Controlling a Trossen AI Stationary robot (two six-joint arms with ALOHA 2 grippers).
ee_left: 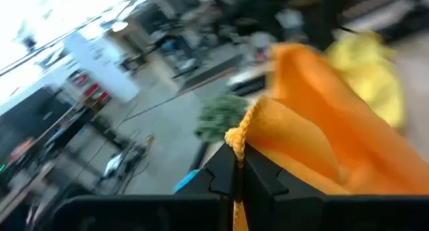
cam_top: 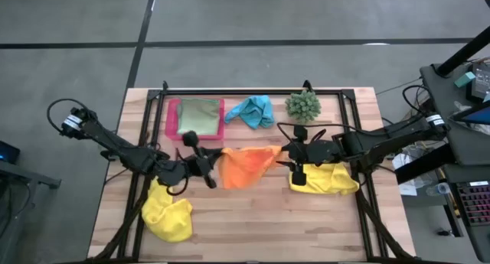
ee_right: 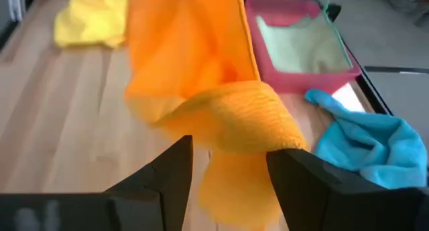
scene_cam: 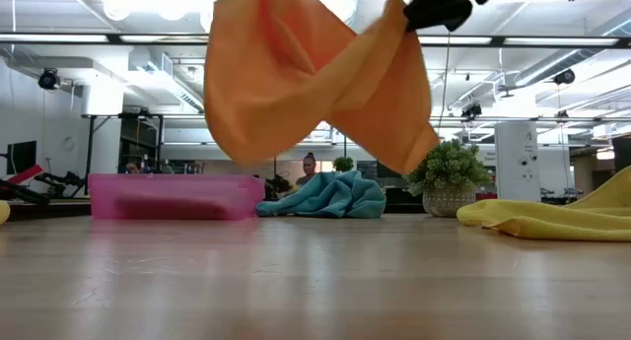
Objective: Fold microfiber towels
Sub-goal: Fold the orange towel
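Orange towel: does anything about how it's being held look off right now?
Yes. The orange towel hangs in the air between the arms. The left gripper is shut on one corner, but the right gripper stands open with the cloth only draped between its fingers, so that end sags unevenly.

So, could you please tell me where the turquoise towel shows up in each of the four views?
High view: turquoise towel, upper centre.
Low view: centre, on the table.
Left wrist view: cannot tell it.
Right wrist view: lower right.
Shared landmark: pink tray beside it.
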